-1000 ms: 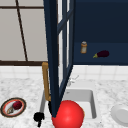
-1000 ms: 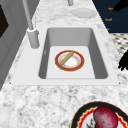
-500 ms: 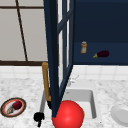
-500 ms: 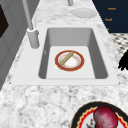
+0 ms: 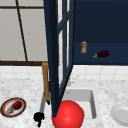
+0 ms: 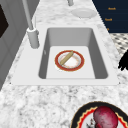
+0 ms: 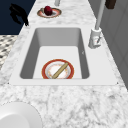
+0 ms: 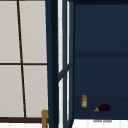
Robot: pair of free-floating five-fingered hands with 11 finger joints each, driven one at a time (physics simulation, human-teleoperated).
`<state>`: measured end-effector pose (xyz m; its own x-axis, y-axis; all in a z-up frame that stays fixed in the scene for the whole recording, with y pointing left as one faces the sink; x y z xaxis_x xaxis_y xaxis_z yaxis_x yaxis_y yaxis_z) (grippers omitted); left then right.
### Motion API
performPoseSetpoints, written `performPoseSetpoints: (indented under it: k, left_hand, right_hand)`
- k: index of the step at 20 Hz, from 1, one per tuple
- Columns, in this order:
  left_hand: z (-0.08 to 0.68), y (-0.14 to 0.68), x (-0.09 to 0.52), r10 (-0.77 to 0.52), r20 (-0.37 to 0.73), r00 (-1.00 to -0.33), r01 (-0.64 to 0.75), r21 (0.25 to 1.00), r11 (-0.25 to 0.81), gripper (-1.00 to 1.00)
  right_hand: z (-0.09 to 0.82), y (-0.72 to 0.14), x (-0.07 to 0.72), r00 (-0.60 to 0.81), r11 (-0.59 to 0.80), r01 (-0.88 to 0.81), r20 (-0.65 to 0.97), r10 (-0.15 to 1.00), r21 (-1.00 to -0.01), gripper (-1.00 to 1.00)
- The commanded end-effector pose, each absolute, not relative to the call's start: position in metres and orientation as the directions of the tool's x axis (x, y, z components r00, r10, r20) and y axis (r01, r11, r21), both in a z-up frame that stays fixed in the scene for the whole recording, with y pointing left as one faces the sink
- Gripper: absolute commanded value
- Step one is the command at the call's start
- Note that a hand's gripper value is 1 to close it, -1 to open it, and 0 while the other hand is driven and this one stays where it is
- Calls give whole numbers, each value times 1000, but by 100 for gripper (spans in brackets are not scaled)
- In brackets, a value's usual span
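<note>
Hanging in the air as the left hand (image 5: pixel 38 117), just off the front edge of the surface (image 5: pixel 25 87), beside the sink's left corner. Keeping the fingers loose and drooping, gripping nothing, touching nothing. Showing again at the far right of the left side view (image 6: pixel 123 61) and at the top left of the right side view (image 7: pixel 18 13), clear of the stone in both.

Changing nothing over the last second: staying in the same spot, in the same slack pose, with only the other black hand, near the door handle, shifting up. Judging from that, idling rather than reaching, with no grasp begun.

Lying nearest, on the surface to the left of the hand: a fruit plate (image 5: pixel 13 107), red-rimmed, carrying a dark red fruit and sitting well apart from the fingers.

Moving outward to the sink (image 6: pixel 100 65): holding a second rimmed plate (image 6: pixel 69 60) flat on its floor, with a pale stick (image 6: pixel 66 58) resting across it. Standing behind the basin, a faucet (image 6: pixel 31 30).

Sitting in front of the sink in the front view, a red ball (image 5: pixel 68 115). Resting further right on the surface, a white dish (image 5: pixel 121 113).

Swinging open above, a dark blue cabinet door (image 5: pixel 53 62); standing on the shelf behind it, a small jar (image 5: pixel 83 47) near an eggplant (image 5: pixel 102 54).
</note>
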<state>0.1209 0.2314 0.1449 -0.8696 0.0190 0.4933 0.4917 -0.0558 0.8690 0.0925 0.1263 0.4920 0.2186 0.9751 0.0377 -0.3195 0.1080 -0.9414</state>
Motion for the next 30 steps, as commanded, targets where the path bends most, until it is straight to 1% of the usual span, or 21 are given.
performPoseSetpoints:
  k: [1,13,17,20,21,22,23,25,28,30]
  left_hand:
    - [145,231,121,19,493,-870,492,869,-56,0]
    - [145,231,121,19,493,-870,492,869,-56,0]
    - [145,231,121,19,493,-870,492,869,-56,0]
    - [145,231,121,19,493,-870,492,869,-56,0]
    - [145,231,121,19,493,-870,492,869,-56,0]
    - [145,231,121,19,493,-870,492,869,-56,0]
    - [145,231,121,19,493,-870,492,869,-56,0]
    - [145,231,121,19,493,-870,492,869,-56,0]
    - [145,231,121,19,493,-870,492,869,-56,0]
    - [145,231,121,19,493,-870,492,869,-56,0]
  right_hand:
    - [521,121,74,220,108,-334,34,975,-936,-100]
    - [612,74,37,213,124,-301,60,975,-945,-100]
    - [632,55,32,161,157,-304,111,981,-940,-100]
    - [631,53,33,141,180,-321,140,980,-930,-100]
    - [626,69,34,105,170,-333,143,984,-927,-100]
    - [629,58,32,127,181,-307,148,981,-934,-100]
    - [629,59,35,149,163,-321,120,981,-933,-100]
    - [624,63,25,136,167,-334,128,982,-928,-100]
    - [623,40,25,131,177,-331,141,981,-927,-100]
    - [618,27,20,96,174,-344,150,984,-923,-100]
